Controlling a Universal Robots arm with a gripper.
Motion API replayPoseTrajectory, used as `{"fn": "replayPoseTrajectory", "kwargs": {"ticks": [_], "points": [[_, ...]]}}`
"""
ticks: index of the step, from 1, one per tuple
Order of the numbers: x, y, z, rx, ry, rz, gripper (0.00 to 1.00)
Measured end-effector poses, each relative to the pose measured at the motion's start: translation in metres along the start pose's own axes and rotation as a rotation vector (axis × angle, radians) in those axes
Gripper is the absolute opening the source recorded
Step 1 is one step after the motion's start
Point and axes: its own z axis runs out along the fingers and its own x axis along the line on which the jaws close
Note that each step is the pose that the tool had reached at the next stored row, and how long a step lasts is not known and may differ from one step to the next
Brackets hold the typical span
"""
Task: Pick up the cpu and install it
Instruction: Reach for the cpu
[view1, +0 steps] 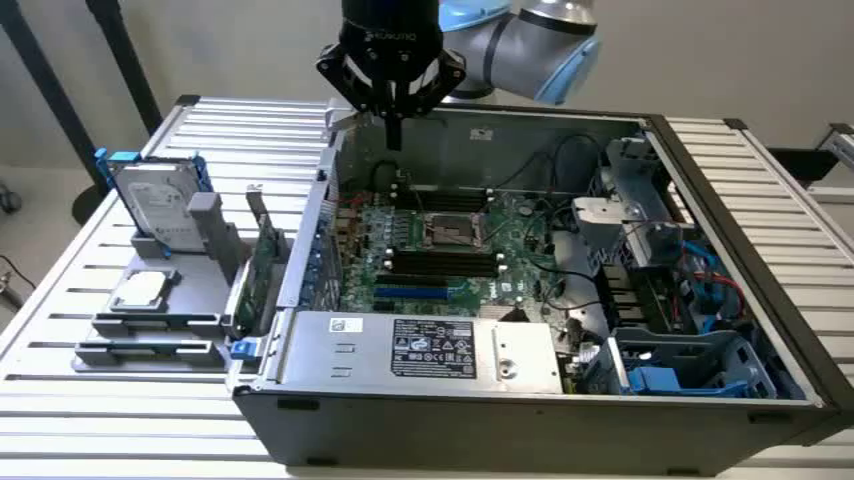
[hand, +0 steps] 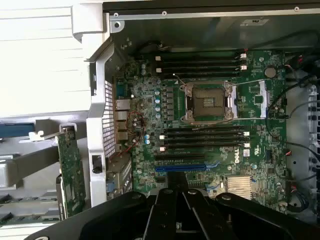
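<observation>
cpu (view1: 144, 289) sits well apart fr tool (view1: 394, 141)

An open computer case (hand: 97, 115) holds a green motherboard (hand: 260, 172). Its square metal-framed processor socket (hand: 207, 102) sits between rows of black memory slots (hand: 200, 136). The black gripper (hand: 176, 187), fingers pressed together, hangs above the board.

One arm (view1: 541, 45) enters from above, pale blue joints bent at the wrist. The black gripper (view1: 394, 138) points straight down. Its fingers (hand: 165, 215) are closed tip to tip and empty. The gripper hangs free, touching nothing.
</observation>
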Motion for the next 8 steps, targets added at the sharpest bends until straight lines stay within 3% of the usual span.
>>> {"fn": "replayPoseTrajectory", "kwargs": {"ticks": [8], "points": [[0.0, 0.0, 0.0, 0.0001, 0.0, 0.0, 0.11]]}}
